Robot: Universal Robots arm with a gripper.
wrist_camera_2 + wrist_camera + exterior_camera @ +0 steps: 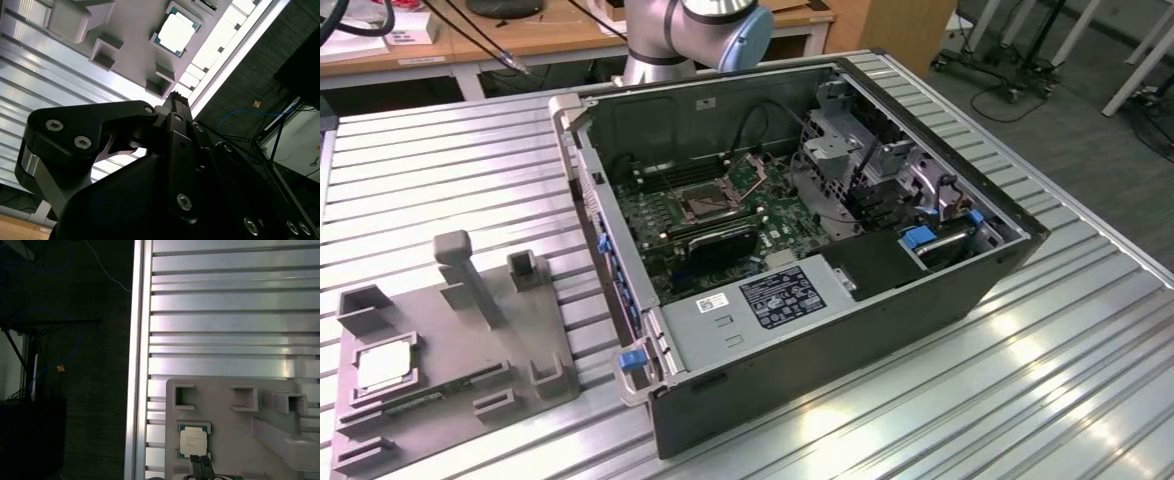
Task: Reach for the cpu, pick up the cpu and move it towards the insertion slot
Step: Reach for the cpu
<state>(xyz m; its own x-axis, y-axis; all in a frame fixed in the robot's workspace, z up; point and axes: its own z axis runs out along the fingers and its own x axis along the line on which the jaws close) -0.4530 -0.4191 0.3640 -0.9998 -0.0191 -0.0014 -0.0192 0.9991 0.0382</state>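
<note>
The cpu (384, 370) lies flat in a recess of the grey fixture tray (520, 330), at the exterior view's lower left. Both wrist views show its pale metal top, the cpu (175, 32) and the cpu (193, 441) sitting square in the recess. My gripper (176, 96) hangs above the tray, apart from the chip, with its dark fingertips (200, 465) pressed together and nothing between them. The insertion slot (700, 203) is a square socket with a dark centre and a silver frame, on the green board inside the open case.
The black computer case (854, 300) lies open on the ribbed aluminium table (1067, 380). Upright grey blocks (460, 270) rise from the fixture tray. The table's edge (140, 365) runs beside the tray, with dark floor and cables beyond it.
</note>
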